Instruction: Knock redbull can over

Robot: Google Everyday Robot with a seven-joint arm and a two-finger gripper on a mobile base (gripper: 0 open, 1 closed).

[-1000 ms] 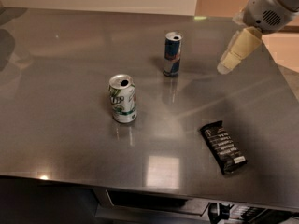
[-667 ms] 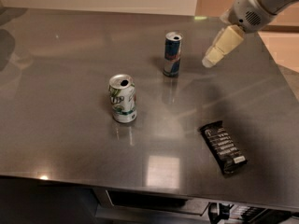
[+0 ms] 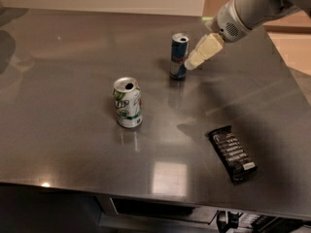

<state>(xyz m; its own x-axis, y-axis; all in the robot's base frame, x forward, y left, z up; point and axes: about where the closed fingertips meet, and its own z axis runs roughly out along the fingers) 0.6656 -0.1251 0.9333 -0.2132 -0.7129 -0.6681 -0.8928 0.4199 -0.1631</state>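
The redbull can [image 3: 179,56] stands upright on the grey metal table [image 3: 73,81], towards the back and right of centre. It is slim, blue and silver with a silver top. My gripper [image 3: 191,63] comes in from the upper right on a white arm. Its cream fingertips sit right beside the can's right side, at about the height of its top, not touching it.
A wider white and green soda can [image 3: 128,102] stands upright left of centre, its top open. A dark snack bar in a black wrapper [image 3: 232,153] lies flat at the front right. The table's front edge runs along the bottom.
My gripper has moved left and slightly down, from well right of the redbull can to right beside it. The can still stands upright. The other things have not moved.
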